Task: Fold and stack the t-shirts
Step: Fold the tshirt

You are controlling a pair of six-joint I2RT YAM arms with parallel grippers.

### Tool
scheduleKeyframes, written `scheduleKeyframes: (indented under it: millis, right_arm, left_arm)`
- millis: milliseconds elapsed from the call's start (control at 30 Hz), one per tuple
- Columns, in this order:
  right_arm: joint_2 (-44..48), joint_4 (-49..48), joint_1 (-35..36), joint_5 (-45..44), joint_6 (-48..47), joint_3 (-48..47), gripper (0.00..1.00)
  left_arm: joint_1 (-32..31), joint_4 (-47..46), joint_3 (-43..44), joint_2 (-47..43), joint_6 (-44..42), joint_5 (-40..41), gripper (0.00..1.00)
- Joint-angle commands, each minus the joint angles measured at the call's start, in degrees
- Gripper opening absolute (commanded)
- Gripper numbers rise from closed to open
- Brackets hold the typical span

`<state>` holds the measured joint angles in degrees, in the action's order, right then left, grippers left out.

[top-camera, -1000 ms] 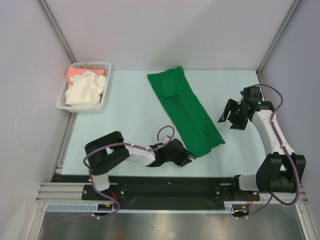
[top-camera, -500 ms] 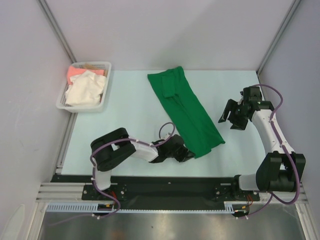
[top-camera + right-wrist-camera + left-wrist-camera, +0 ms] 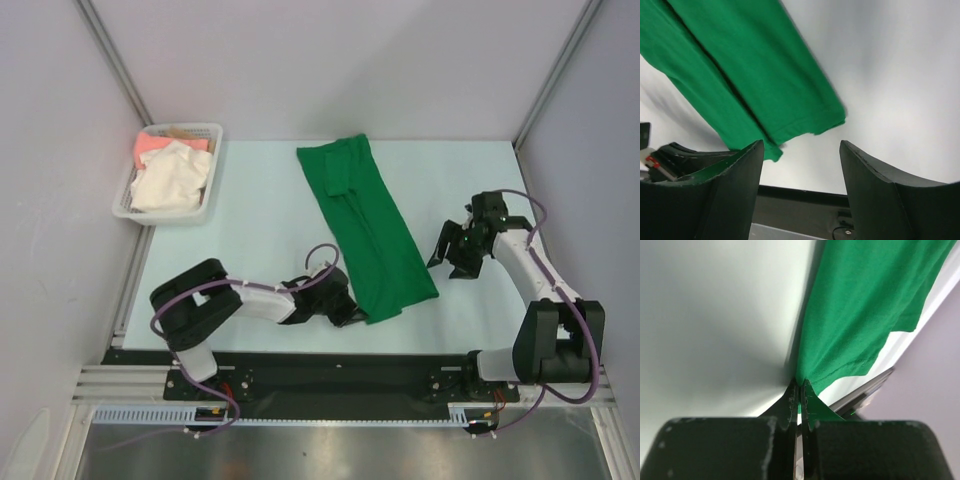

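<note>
Smooth, soft green shirt (image 3: 368, 228) lies folded in a long strip; left jaws clamp its near corner, right jaws gape apart.

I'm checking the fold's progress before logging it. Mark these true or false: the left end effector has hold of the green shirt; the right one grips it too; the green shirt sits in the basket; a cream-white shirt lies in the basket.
1. The left end effector is shut on the near corner of the green t-shirt. True.
2. The right end effector grips the green t-shirt. False: its jaws are open and it is off to the shirt's right, not touching it.
3. The green t-shirt sits in the basket. False: it lies on the table, folded into a long strip.
4. A cream-white t-shirt lies in the basket. True, beside a pink t-shirt.
</note>
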<state>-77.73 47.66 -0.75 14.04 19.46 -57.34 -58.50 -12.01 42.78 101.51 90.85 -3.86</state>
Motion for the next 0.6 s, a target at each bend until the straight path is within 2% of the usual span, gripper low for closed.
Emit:
scheduleKeyframes:
  millis: [0, 100, 233, 467, 567]
  right_arm:
    - [1.5, -2.4, 2.9, 2.8, 1.3, 2.6, 0.68]
    - [1.6, -1.0, 5.6, 3.6, 1.5, 4.1, 0.67]
    - [3.8, -0.7, 8.7, 4.7, 2.9, 7.2, 0.67]
    - [11.4, 0.3, 17.7, 7.2, 9.3, 13.8, 0.66]
    - [13.5, -0.3, 21.9, 9.5, 11.7, 17.6, 0.66]
  left_arm:
    - [1.0, 8.9, -5.9, -5.6, -8.6, -2.1, 0.00]
    - [1.5, 10.0, -11.1, -11.7, -10.3, -2.7, 0.00]
    - [1.5, 19.5, -15.3, -20.5, -15.8, -1.4, 0.00]
    - [2.0, 32.5, -20.8, -38.4, -18.2, 1.7, 0.01]
    - [2.0, 32.6, -22.5, -43.1, -18.5, 1.7, 0.05]
